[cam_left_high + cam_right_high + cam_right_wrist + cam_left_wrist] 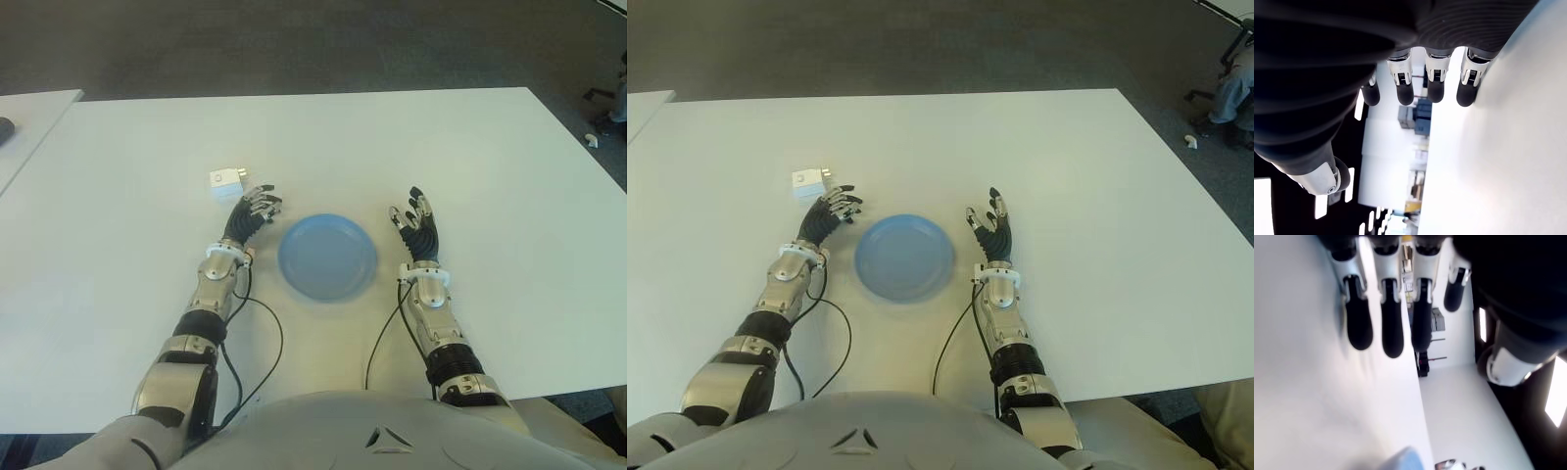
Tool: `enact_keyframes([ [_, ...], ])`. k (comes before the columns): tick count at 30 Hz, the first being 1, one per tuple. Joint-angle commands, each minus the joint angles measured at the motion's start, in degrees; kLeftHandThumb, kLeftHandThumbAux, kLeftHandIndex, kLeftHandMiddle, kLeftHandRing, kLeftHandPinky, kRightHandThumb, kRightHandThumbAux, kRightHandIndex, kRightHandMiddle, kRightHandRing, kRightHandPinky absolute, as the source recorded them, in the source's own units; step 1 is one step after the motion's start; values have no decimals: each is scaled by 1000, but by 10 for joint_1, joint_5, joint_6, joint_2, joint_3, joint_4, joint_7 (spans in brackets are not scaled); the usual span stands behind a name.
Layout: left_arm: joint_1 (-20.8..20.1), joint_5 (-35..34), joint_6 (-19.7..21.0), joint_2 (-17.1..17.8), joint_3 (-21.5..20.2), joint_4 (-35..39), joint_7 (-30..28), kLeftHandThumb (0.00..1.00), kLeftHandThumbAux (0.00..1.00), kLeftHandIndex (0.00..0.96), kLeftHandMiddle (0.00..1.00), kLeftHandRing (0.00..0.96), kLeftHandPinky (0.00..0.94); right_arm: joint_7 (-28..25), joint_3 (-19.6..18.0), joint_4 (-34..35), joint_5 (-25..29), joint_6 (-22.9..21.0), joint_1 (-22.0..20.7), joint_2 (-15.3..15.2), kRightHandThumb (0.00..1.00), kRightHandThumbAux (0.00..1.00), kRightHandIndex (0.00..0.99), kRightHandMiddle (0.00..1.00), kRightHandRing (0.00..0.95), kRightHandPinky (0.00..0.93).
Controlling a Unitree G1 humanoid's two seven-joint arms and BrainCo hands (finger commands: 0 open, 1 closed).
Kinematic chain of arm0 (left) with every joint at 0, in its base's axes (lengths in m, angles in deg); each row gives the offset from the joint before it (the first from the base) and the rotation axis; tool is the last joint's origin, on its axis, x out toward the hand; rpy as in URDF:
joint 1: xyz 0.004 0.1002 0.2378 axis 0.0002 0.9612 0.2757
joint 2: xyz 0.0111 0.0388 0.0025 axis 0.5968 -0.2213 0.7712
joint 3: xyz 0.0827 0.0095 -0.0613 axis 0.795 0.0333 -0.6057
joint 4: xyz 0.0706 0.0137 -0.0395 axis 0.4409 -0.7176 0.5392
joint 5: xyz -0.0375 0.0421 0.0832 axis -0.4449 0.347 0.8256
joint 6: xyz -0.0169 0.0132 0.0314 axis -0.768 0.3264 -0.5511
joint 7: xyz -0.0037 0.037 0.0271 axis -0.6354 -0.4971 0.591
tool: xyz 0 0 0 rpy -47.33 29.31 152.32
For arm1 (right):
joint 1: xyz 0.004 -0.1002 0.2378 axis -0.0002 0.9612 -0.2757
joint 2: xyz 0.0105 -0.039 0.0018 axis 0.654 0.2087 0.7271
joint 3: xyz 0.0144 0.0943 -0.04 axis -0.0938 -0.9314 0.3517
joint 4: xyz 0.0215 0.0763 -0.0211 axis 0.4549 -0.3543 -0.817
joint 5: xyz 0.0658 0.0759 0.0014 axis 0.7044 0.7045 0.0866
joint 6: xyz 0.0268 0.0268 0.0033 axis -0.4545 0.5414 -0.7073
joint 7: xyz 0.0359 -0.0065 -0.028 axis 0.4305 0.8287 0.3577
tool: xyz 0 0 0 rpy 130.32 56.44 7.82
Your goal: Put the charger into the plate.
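- Left eye view shows the white table (490,176) carrying everything, with bare surface all around.
- Blue plate (327,257) sits between both arms, empty, central so either hand could reach it.
- Right hand (416,227) shows beside the plate's right edge, fingers loosely spread, holding nothing, apparently idle.
- Left hand (255,209) has its fingers extended and empty, tips just short of its target, likely approaching a grasp.
- White charger (226,182) lies on the table, left of the plate and farther from the robot.

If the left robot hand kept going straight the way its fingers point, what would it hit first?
Probably nothing on the table: the left robot hand points past the white charger, fingers open, just to the right of it. The blue plate lies off to its right.
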Motion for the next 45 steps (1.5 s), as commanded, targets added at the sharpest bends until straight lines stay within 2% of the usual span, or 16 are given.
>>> enact_keyframes([
  [1,46,99,41,49,54,54,21,295,613,290,411,455,517,-1,2,-92,-6,-97,90,5,255,634,0,0,13,85],
  [6,54,186,65,69,81,130,83,278,640,348,464,503,569,-2,2,-90,-6,-96,91,5,257,641,0,0,11,88],
  [8,57,221,77,69,89,161,116,309,655,376,500,532,595,-3,1,-90,-5,-95,92,5,259,645,0,0,11,87],
  [11,61,259,96,65,96,197,154,333,655,398,529,554,586,-4,0,-89,-3,-93,92,6,270,653,0,0,11,88],
  [16,55,309,97,62,101,227,238,393,641,419,579,605,646,-5,0,-90,-3,-93,93,7,285,658,0,0,13,93],
  [23,21,351,88,62,109,189,339,443,609,459,693,728,775,-7,-1,-91,1,-91,93,8,307,665,0,0,15,97],
  [29,-38,379,91,58,126,82,442,450,584,498,755,787,839,-11,-3,-91,4,-89,95,9,326,674,0,0,13,91],
  [30,-46,382,90,56,129,64,458,539,624,475,763,792,841,-11,-3,-91,5,-88,95,9,329,675,0,0,12,91],
  [32,-68,389,86,54,137,15,493,616,658,455,769,796,843,-12,-3,-90,6,-88,95,9,332,675,0,0,12,90],
  [36,-116,403,79,50,160,-95,566,677,683,439,754,750,746,-14,-4,-89,7,-87,96,8,337,678,0,0,13,92],
  [37,-131,415,92,50,172,-121,582,685,686,437,739,723,707,-16,-4,-91,7,-86,96,8,339,678,0,0,13,93],
  [38,-143,423,100,49,182,-141,595,688,689,431,631,606,574,-17,-5,-93,8,-85,95,8,344,680,0,0,14,93],
  [41,-169,441,122,49,207,-182,614,690,695,423,459,423,372,-20,-6,-101,10,-83,92,6,352,683,0,0,15,91],
  [42,-175,443,125,48,213,-193,618,589,595,384,400,361,308,-21,-7,-104,10,-82,91,6,354,681,0,0,15,90],
  [43,-181,445,128,48,218,-205,621,552,560,370,378,339,285,-22,-7,-106,11,-82,90,5,355,681,0,0,15,90],
  [45,-189,446,129,48,227,-221,626,462,467,282,290,256,209,-24,-8,-108,11,-81,90,5,359,678,0,0,15,87],
])
